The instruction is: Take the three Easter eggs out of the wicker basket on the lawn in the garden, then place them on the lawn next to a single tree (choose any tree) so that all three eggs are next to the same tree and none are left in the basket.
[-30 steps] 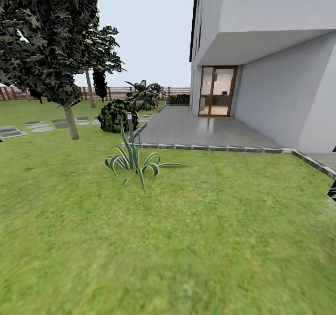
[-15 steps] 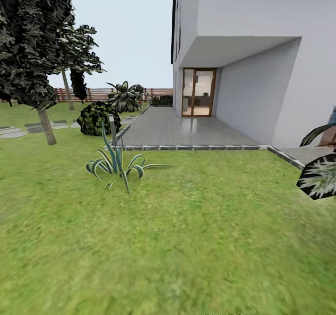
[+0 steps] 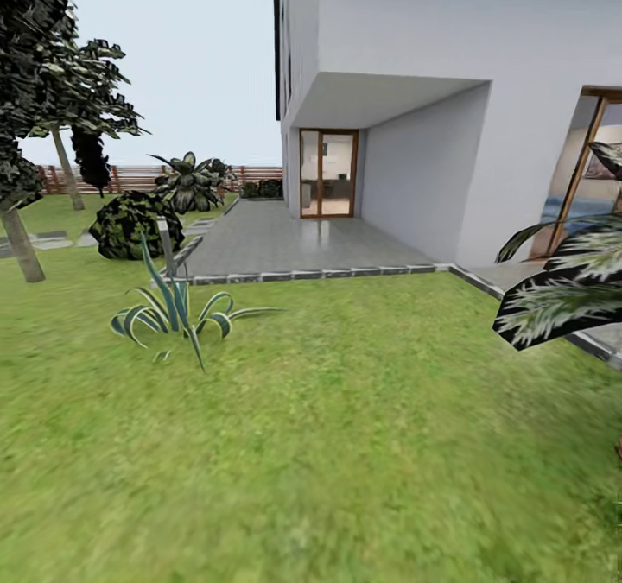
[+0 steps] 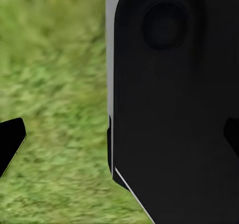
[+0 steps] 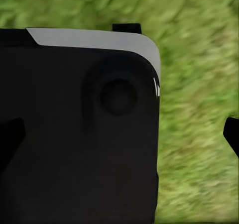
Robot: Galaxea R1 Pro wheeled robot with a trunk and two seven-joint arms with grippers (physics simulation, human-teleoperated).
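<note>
Head view: wide flat green lawn (image 3: 345, 445) fills lower half of frame; grey paved patio (image 3: 285, 250) at centre, w/ white two-storey house (image 3: 449, 91) and its wood-framed glass door (image 3: 326, 173) behind. Spiky striped green-white plant (image 3: 173, 311) sits centre-left on the grass; round dark shrub (image 3: 134, 220) beyond it; brown slatted fence (image 3: 130, 177) along the horizon. Dark-leaved tree w/ pale trunk (image 3: 22, 246) at left edge; large striped leaves (image 3: 561, 294) intrude at right edge. Basket and eggs not located in any frame. Wrist views: black robot body panel w/ blurred grass behind; left gripper (image 4: 122, 134) and right gripper (image 5: 119, 132) show dark fingertips at opposite frame edges, so jaws appear apart, though fingers are mostly cropped; nothing held. Assessment: step in hand is search/transit, no egg retrieved yet. Next move calls for turning base or head til the basket comes into view, then approach before arms can reach.
</note>
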